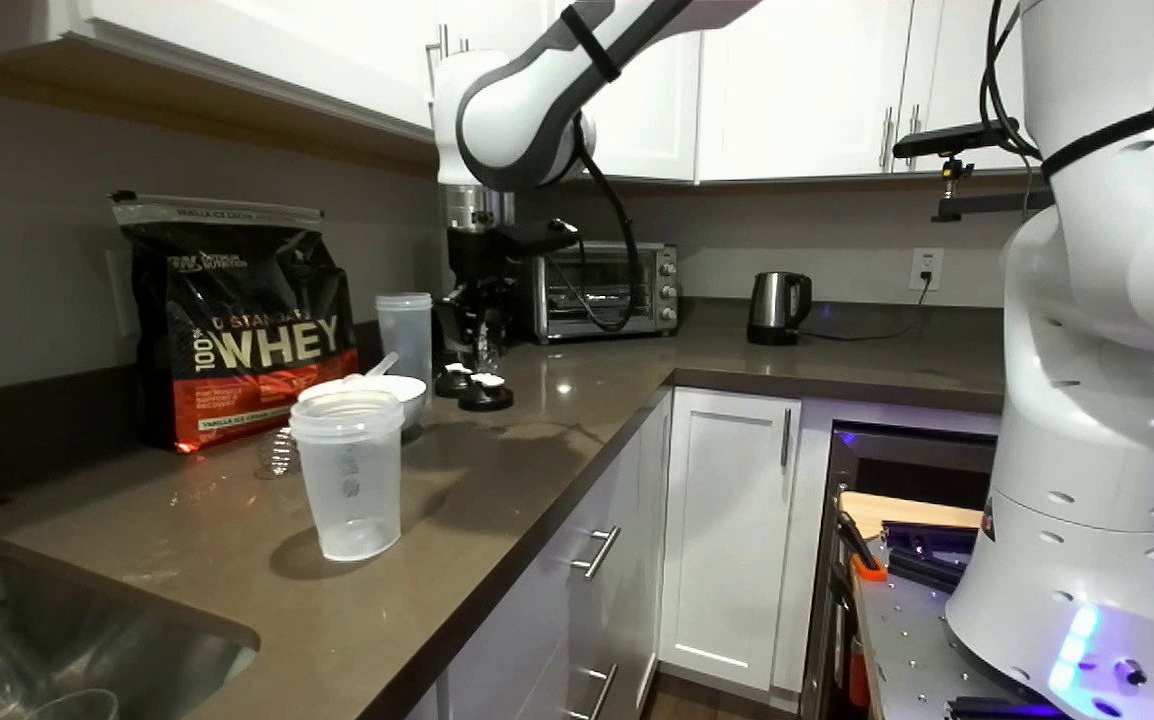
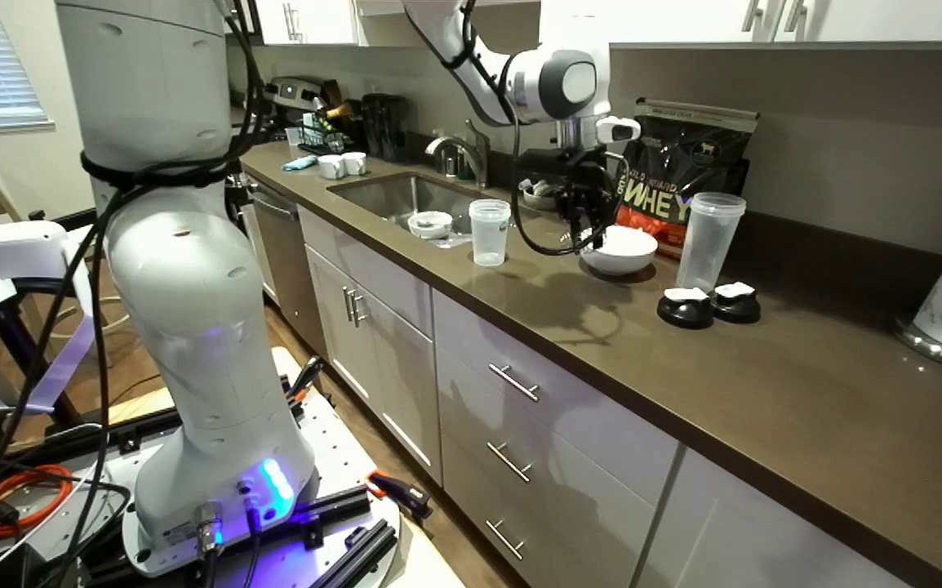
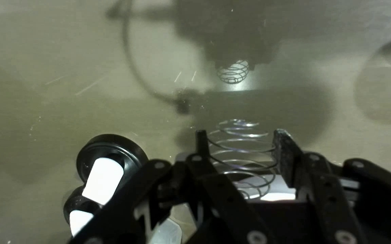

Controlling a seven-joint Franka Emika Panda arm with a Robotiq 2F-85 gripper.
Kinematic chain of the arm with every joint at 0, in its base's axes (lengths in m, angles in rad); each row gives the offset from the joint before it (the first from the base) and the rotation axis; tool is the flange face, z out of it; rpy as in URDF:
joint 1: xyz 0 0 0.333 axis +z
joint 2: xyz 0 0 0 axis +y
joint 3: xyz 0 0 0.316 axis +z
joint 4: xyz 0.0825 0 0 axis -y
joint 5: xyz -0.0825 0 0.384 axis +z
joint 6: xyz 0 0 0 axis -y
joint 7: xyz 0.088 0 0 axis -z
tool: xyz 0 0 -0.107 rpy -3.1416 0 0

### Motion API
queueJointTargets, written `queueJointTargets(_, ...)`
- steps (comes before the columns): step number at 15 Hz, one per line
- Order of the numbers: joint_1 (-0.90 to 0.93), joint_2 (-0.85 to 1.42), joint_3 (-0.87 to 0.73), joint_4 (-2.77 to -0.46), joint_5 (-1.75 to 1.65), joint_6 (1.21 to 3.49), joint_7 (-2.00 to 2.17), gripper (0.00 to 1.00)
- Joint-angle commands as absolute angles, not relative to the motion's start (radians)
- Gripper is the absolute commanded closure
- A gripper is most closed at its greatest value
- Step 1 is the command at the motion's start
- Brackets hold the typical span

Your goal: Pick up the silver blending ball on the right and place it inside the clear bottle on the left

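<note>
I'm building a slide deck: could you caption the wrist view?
The claw holds a silver blending ball above a glossy counter, two white-tabbed black lids at picture left.

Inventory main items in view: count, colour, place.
whey bag: 1, black-red, on countertop
sink: 1, silver, in countertop
clear bottle: 1, translucent, near sink
taller bottle: 1, translucent, near whey bag
lids: 2, black-white, by taller bottle
bowl: 1, white, by whey bag
wire ball: 1, silver, by whey bag
toaster oven: 1, silver, on countertop
kettle: 1, silver-black, on countertop
silver blending ball: 1, silver, in gripper
gripper: 1, black, over countertop
arm: 1, white, extended over countertop
</note>
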State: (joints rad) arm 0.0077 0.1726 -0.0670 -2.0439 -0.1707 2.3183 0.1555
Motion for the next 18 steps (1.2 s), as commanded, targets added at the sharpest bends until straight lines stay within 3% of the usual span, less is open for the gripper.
queueJointTargets(1, 0.011, 0.047, -0.043, -2.145, -0.172, 2.313, 0.116, 0.5)
queueJointTargets(8, 0.033, -0.058, 0.016, -2.204, -0.159, 2.312, 0.09, 0.43)
queueJointTargets(11, 0.049, -0.066, 0.038, -2.197, -0.15, 2.312, 0.073, 0.59)
queueJointTargets(12, 0.056, -0.067, 0.045, -2.193, -0.147, 2.312, 0.068, 0.6)
queueJointTargets(18, 0.088, -0.079, 0.08, -2.187, -0.14, 2.315, 0.024, 0.43)
